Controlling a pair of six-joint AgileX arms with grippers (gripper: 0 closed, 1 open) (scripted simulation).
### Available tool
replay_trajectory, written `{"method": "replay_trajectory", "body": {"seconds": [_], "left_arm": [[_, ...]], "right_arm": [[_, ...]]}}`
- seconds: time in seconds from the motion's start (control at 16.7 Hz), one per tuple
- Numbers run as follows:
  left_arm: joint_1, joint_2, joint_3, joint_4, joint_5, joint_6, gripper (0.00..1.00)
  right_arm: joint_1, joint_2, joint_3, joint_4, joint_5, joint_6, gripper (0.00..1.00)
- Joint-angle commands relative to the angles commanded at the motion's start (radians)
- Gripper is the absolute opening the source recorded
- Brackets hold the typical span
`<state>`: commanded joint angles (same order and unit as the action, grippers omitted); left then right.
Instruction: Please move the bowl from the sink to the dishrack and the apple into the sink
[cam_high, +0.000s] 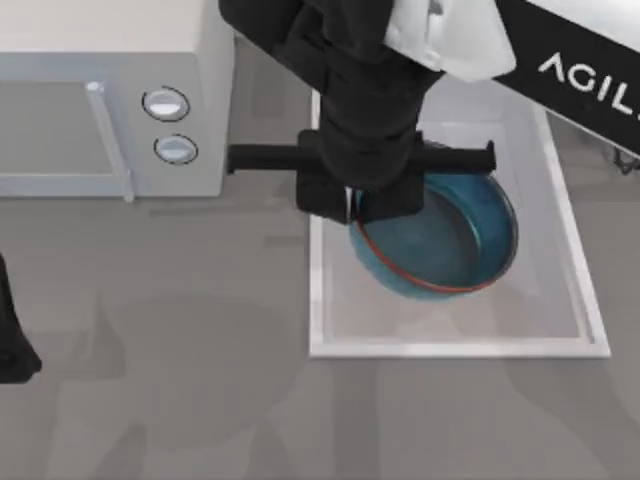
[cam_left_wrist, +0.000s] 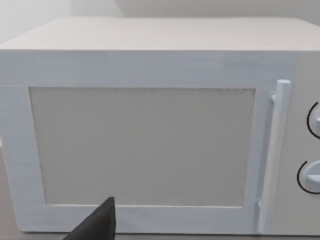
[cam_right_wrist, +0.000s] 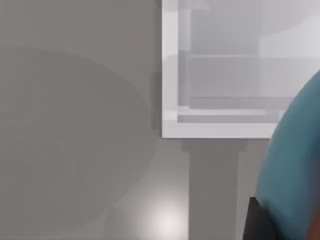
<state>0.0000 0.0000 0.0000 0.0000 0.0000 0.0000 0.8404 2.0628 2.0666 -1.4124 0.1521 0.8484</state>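
My right arm (cam_high: 360, 70) is matte black and blocky, with a white moulded shell near the desk's far edge and a black link lettered "AGIL" in white. Its black boxy tool (cam_high: 385, 205) carries a long black crossbar. My left arm (cam_high: 12, 340) shows as a black sliver at the desk's left edge.

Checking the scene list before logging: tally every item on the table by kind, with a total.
Bowl: 1
Sink: 1
Microwave: 1
Dishrack: 1
Total: 4
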Motion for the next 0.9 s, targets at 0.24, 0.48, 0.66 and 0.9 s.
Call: {"method": "replay_trajectory", "body": {"seconds": [0.24,0.48,0.66,0.9], "left_arm": [[0.000,0.000,0.000,0.000,0.000,0.000,1.00],[0.000,0.000,0.000,0.000,0.000,0.000,1.00],[0.000,0.000,0.000,0.000,0.000,0.000,1.00],[0.000,0.000,0.000,0.000,0.000,0.000,1.00]], "right_arm": [[0.109,-0.235,-0.142,-0.122,0.013,0.109,0.00],[0.147,-0.304,-0.193,-0.162,0.019,0.148,0.00],[0.142,-0.302,-0.190,-0.160,0.018,0.147,0.00],[0.092,-0.341,-0.224,-0.094,-0.022,0.097,0.00]]}}
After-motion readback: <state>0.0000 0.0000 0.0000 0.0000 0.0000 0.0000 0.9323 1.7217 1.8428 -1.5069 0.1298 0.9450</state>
